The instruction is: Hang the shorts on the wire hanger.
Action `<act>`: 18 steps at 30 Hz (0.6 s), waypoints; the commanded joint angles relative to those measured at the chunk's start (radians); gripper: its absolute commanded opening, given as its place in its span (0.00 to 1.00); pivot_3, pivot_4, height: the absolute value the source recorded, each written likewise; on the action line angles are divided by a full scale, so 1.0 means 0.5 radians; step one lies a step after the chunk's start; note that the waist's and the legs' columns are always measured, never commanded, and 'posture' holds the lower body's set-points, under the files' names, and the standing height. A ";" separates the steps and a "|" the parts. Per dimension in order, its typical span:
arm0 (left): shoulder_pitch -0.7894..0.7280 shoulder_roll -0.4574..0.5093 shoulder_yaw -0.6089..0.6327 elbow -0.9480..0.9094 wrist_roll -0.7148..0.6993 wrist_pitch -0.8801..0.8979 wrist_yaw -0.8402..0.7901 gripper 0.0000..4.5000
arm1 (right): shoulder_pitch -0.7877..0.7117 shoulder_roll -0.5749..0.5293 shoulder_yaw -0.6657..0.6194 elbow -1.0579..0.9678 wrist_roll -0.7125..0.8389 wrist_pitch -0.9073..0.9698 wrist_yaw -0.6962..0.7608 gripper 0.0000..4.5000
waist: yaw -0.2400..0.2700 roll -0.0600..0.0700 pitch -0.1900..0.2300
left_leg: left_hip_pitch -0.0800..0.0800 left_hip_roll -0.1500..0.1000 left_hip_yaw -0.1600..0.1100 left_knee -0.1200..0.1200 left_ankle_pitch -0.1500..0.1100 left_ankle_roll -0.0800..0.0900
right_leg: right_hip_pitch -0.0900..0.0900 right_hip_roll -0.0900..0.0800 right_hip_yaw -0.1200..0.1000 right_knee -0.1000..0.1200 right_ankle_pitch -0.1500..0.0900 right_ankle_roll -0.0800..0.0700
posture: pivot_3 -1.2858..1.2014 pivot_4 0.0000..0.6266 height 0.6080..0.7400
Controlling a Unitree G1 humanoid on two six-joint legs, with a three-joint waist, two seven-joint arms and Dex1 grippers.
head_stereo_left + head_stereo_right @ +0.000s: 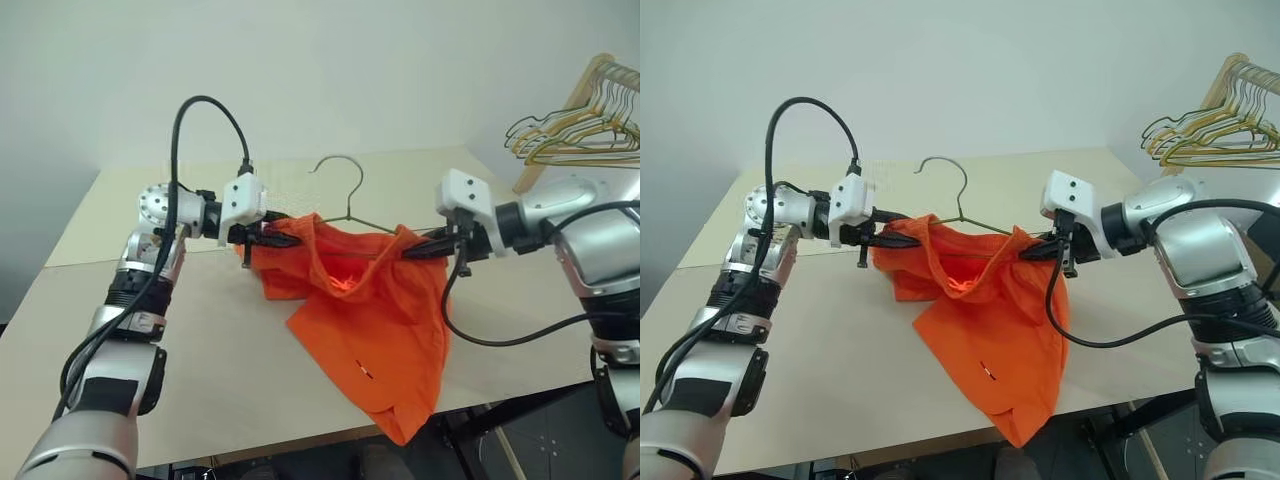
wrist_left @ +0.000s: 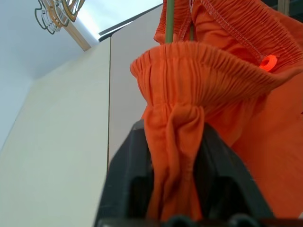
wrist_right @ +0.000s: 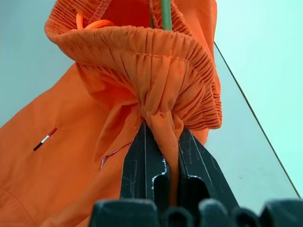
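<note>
Now, head views: the shorts are hanging between both arms above the table, waistband stretched side to side, legs drooping toward the near edge.
Hanger: the wire hanger is running along that same side-to-side line, hook standing up behind the waistband; its lower wire seems to be sitting inside the waistband, though fabric is covering it.
Left gripper: pointing inward at the left end of the waistband.
Right gripper: pointing inward at the right end, so each arm is nearest its own end.
Left wrist view: the black fingers are standing a little apart with a bunched fold of waistband between them, touching both; whether they are pinching or letting go is hard to say.
Right wrist view: the fingers are pressing together on a thin pleat of waistband, a firm pinch; the green wire is rising behind the fold.
Coming move: judged from this, it is turning on keeping the waistband's long axis lined up with the hanger's wire while one end is being freed.
</note>
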 commanded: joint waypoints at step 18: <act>-0.201 0.139 0.170 0.515 0.005 -0.105 -0.114 0.96 | 0.068 -0.116 -0.336 -0.026 0.220 -0.179 0.088 0.00 | -0.007 0.000 0.000 | -0.001 0.000 0.001 0.001 0.000 0.001 | 0.000 0.000 -0.001 -0.001 0.000 0.001 | 0.48 0.00 1.00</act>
